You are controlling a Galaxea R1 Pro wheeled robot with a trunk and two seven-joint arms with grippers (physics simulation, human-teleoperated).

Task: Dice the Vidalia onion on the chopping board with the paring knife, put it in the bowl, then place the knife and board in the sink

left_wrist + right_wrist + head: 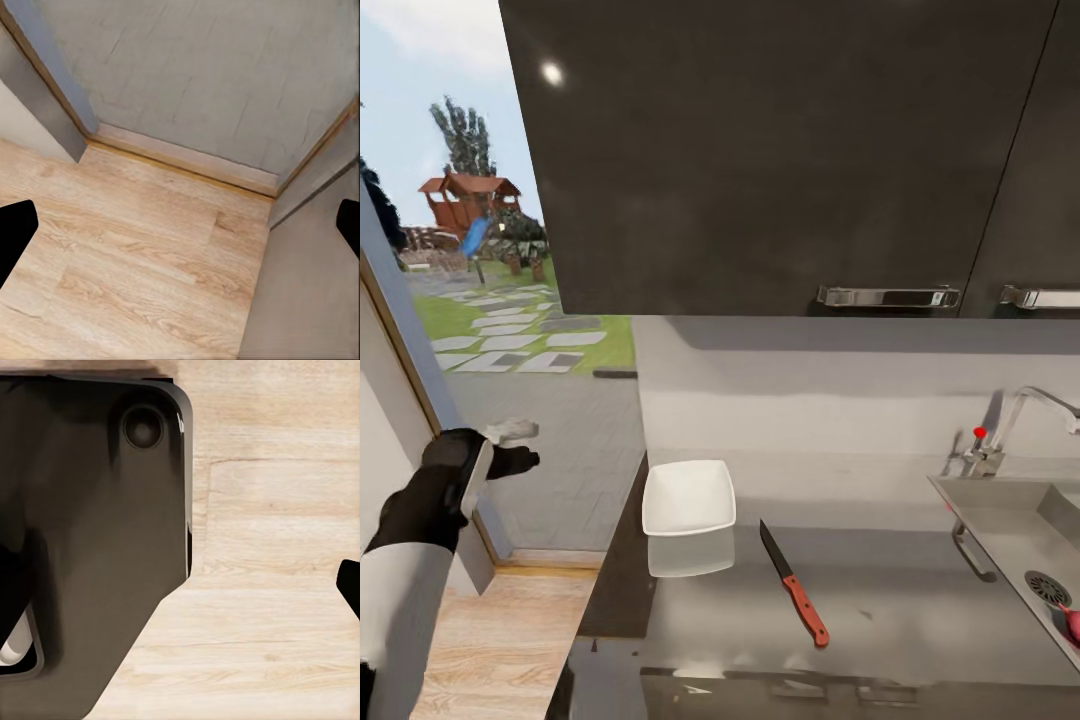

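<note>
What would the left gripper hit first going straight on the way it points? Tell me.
Most likely the light wood floor: the left gripper, open and empty, looks down at bare boards near the doorway threshold.

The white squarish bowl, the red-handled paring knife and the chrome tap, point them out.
white squarish bowl (688, 497): head view, inner floor.
red-handled paring knife (805, 608): head view, handle.
curved chrome tap (1032, 400): head view, spout.

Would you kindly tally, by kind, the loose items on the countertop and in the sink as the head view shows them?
Bowls: 1, the white bowl on the countertop.
Knives: 1, the paring knife with the red-orange handle, lying right of the bowl.
Onions: 1, the reddish Vidalia onion in the sink, cut off by the picture's edge.
Total: 3
</note>
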